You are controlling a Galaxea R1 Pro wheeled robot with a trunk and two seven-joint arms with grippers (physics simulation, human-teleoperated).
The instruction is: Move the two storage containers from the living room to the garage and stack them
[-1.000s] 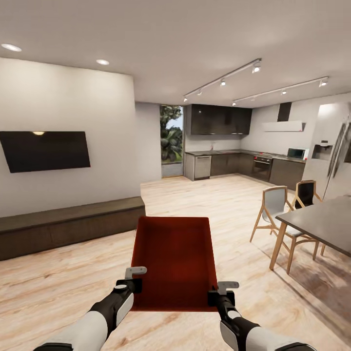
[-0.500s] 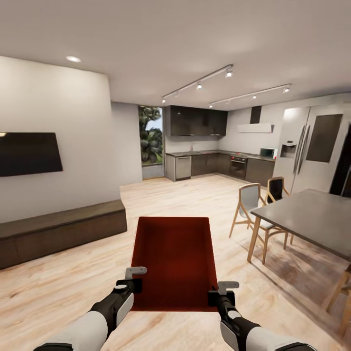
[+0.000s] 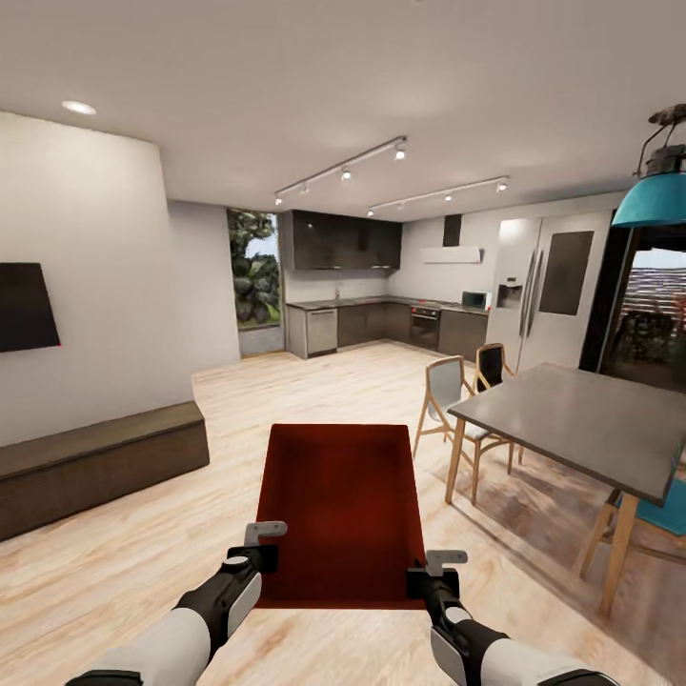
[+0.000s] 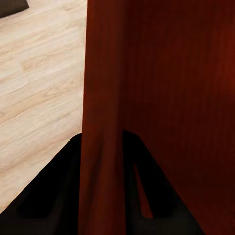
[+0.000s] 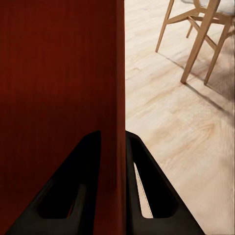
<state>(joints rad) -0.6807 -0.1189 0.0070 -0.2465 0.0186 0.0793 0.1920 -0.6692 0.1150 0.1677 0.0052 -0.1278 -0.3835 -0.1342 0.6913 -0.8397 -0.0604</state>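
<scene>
Nearest, at 7 o'clock in the head view: left tool [image 3: 263, 548] clamped on the near left corner of the box [image 3: 340, 510]. At 5 o'clock: right tool [image 3: 431, 570] clamped on the near right corner. Seen from the left wrist, left tool [image 4: 102, 186] with a dark finger [image 4: 54, 188] on either side of the red wall of the box [image 4: 161, 98], pinching it. Same from the right wrist: right tool [image 5: 113, 181] straddling the thin wall of the box [image 5: 54, 68], finger [image 5: 152, 188] pressed against it. Box held level between both arms, dead centre at 6 o'clock, clear of the wood floor [image 3: 133, 562], open side up, inside dark red.

Further out at 9 o'clock: long low dark bench [image 3: 95, 467] along the white wall, edge of a black screen [image 3: 24, 307] above it. At 3 o'clock: grey dining table [image 3: 581, 424] on wooden legs, pale chair [image 3: 448, 391] and dark chair [image 3: 491, 367] at its far end, teal seat [image 3: 662, 505] under its near side. Teal lamp [image 3: 655, 195] hanging at 2 o'clock.

Far off at 12 o'clock: dark kitchen cabinets [image 3: 348, 238], counter with oven [image 3: 424, 327], tall fridge [image 3: 538, 286], window with greenery [image 3: 255, 272] at 11 o'clock.
</scene>
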